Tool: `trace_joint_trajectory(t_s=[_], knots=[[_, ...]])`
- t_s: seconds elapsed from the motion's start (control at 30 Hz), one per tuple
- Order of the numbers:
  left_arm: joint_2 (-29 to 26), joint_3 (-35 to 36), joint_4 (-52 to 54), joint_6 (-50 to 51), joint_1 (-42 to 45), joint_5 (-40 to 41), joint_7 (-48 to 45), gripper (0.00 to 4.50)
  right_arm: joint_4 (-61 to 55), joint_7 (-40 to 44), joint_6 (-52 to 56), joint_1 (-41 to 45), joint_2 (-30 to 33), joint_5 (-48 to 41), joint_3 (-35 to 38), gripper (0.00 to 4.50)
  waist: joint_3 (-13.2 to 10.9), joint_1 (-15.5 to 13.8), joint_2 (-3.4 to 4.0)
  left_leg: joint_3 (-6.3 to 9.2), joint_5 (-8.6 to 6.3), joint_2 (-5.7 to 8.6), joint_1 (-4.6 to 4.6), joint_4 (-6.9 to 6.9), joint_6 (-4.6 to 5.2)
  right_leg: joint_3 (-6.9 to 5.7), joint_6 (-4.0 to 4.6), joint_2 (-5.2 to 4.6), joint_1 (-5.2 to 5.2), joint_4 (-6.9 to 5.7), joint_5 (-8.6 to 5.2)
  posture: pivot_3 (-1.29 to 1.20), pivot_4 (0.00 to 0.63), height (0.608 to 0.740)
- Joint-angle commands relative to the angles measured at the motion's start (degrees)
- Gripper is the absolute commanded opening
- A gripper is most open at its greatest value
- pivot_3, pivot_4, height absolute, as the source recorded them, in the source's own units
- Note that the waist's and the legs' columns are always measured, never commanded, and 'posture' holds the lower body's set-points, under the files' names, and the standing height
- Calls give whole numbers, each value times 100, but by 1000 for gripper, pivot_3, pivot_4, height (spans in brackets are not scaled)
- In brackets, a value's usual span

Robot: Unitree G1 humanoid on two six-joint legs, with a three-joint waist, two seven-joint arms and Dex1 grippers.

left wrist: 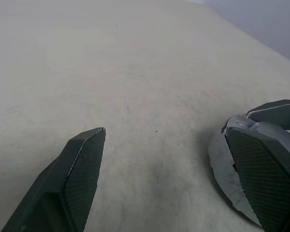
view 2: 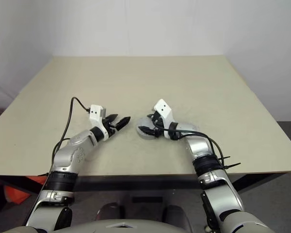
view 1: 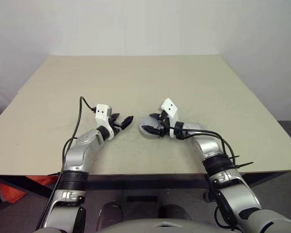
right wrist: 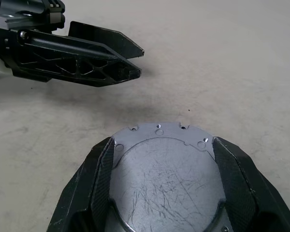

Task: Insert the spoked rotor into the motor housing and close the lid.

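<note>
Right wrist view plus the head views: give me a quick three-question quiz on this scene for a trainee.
1. Which gripper has its fingers on either side of the lid?
2. True or false: the left gripper holds a part.
3. Where on the table is the lid? A at the far edge; B near the front edge; C at the far left corner.
Key: 1 the right gripper; 2 false, it is open and empty; 3 B.

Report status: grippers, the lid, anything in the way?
Left gripper open, empty, beside the lid. Right gripper straddles the lid, fingers at its rim. Table bare around them.
</note>
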State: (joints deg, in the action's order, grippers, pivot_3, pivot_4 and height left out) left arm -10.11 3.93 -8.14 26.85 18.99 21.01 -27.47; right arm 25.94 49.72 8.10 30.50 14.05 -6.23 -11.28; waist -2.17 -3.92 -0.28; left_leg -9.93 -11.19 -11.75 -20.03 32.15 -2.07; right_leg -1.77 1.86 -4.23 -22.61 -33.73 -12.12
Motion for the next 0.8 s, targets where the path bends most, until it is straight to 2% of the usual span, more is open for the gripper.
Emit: trace_joint_trajectory(t_s=[0.03,0.17,0.37,0.63,0.8], knots=[[-40,2,145,-122,32,-14,-31,4254,308,-184,75,-13,-47,280,-174,3116,0,5,0,0,0,0,1,0,0,0,0,0,1,0,0,0,0,740],[-35,-3,184,-111,12,-16,-15,4254,534,-420,-73,88,-87,386,-150,3116,0,25,0,0,4,-1,9,0,-7,2,-2,0,5,-3,0,0,0,740],[-39,1,208,-108,-17,-15,-6,4254,565,-320,-151,78,17,381,-183,3116,-2,15,3,0,8,-2,26,3,-11,3,-37,0,19,-3,-20,0,0,740],[-48,-4,210,-107,-26,-22,-8,4254,883,-275,-206,50,97,481,-266,3116,-2,18,3,0,8,-2,26,3,-11,2,-4,1,24,-3,-1,0,0,740],[-53,4,217,-110,-40,-27,1,4254,1090,-219,-357,-18,226,545,-310,3116,-2,-5,3,0,7,0,40,4,-11,5,-40,0,36,-2,-22,0,0,740]])
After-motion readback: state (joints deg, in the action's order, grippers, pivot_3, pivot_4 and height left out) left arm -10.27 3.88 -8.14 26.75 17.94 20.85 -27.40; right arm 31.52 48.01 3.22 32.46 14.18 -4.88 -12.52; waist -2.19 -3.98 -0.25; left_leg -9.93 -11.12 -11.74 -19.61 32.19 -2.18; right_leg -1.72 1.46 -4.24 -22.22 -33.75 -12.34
